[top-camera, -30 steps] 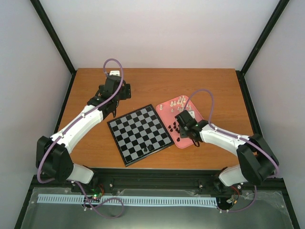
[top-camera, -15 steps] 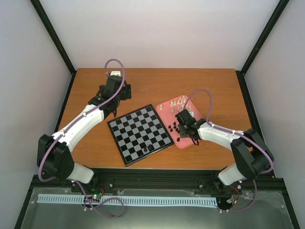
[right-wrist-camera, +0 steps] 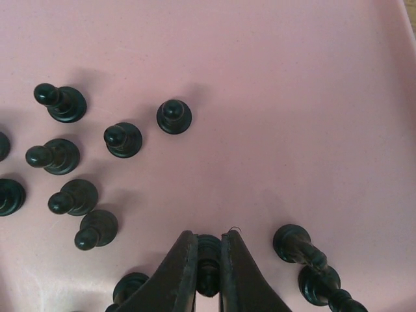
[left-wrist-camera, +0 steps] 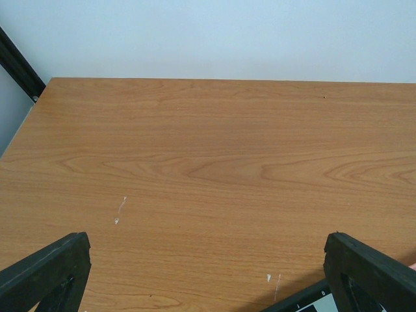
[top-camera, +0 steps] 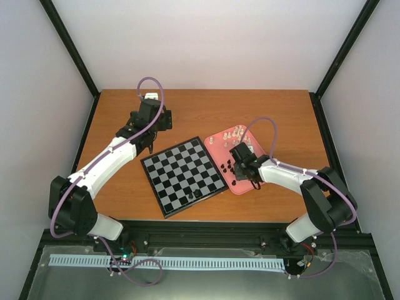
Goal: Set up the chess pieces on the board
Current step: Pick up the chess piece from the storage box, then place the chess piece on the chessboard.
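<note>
Right gripper (right-wrist-camera: 208, 239): pinching one black piece (right-wrist-camera: 208, 257), low on the pink tray (right-wrist-camera: 292, 97), which lies just right of the board (top-camera: 183, 175). Left gripper (left-wrist-camera: 208, 276): spread, empty, over bare table (left-wrist-camera: 214, 162) beyond the board. Hazard: narrow hold on a tiny figure, which may slip or twist on lifting. Neighbouring pieces (right-wrist-camera: 296, 244) stand close; the fingers could topple them.

No writing, label, brand, number or sign can be read in any view. The board (top-camera: 183, 175), the pink tray (top-camera: 214, 147) and the tabletop (top-camera: 200, 112) show nothing legible. A tiny pale mark on the board's border in the left wrist view is too small to make out.
</note>
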### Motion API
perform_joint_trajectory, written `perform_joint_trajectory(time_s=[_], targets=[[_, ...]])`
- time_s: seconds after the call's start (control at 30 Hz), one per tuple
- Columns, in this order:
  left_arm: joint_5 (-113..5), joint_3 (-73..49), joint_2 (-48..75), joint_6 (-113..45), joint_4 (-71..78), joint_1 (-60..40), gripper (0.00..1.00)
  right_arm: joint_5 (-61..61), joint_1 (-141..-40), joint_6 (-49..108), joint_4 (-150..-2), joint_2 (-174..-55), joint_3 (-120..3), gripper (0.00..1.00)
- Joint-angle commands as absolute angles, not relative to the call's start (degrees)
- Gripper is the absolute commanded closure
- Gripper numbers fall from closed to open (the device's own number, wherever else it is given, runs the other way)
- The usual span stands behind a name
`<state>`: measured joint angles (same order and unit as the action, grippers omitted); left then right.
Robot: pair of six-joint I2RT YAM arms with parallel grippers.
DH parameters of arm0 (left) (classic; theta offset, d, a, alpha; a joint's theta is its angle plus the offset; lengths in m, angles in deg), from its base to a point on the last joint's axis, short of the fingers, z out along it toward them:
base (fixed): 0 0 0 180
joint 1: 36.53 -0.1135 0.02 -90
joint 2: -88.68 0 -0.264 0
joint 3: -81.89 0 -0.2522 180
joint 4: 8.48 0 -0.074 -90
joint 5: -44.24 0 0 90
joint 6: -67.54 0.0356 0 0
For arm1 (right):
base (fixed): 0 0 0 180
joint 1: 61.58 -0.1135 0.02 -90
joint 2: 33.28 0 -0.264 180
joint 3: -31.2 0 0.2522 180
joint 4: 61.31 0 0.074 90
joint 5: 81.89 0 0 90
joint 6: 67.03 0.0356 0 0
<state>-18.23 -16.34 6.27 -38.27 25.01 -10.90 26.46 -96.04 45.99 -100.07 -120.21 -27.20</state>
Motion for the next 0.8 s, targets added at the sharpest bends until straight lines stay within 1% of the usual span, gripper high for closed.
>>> perform_joint_trajectory(time_s=[0.0, 0.17, 0.33, 0.43, 0.57, 0.77], targets=[[-17.42, -14.30, 6.52, -37.40, 24.08, -10.25, 0.00, 25.98, -95.60, 46.02, -100.95, -116.62, -28.52, 0.97], [-17.26, -14.23, 6.95, -37.78, 24.42, -10.25, 0.00, 25.40, -96.66, 45.16, -104.00, -109.67, -30.22, 0.97], [-16.94, -14.34, 7.65, -38.30, 24.64, -10.24, 0.00, 25.26, -103.91, 45.79, -106.54, -107.25, -33.96, 0.97], [-15.38, -14.09, 8.03, -39.11, 25.97, -10.25, 0.00, 25.01, -111.63, 46.44, -105.86, -109.28, -36.56, 0.97], [-15.36, -15.02, 10.85, -40.18, 26.74, -10.25, 0.00, 24.67, -120.06, 46.66, -104.20, -115.32, -40.47, 0.97], [-13.35, -17.39, 16.69, -40.84, 27.81, -10.31, 0.00, 23.41, -127.15, 45.36, -101.28, -123.96, -45.42, 0.97]])
